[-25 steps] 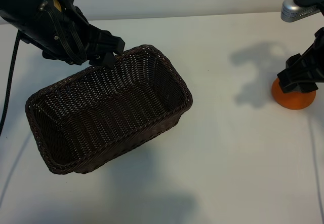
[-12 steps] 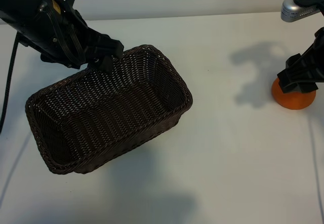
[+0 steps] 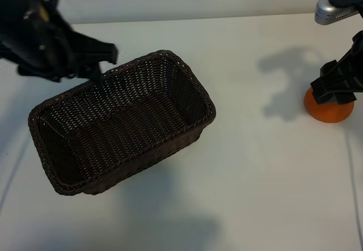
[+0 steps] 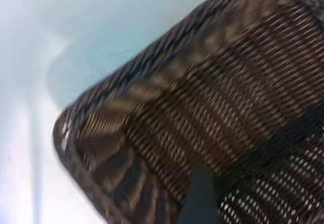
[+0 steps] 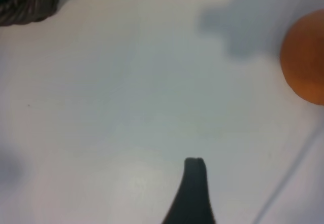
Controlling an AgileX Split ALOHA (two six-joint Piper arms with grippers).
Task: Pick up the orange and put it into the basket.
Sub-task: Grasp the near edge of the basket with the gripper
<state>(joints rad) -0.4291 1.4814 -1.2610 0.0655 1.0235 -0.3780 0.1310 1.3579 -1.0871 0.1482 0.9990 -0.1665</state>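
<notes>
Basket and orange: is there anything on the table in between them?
Nothing; the exterior view shows only bare white table, with a shadow, between the basket and the orange.

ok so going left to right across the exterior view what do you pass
left gripper above the basket's far left rim → basket → bare white table → right gripper, open, high above the table, and the orange at the right edge

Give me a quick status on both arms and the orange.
Right pincer open, high up and to one side of orange on table. Left pincer open at far rim of basket, holding nothing. Basket empty, path between clear.
</notes>
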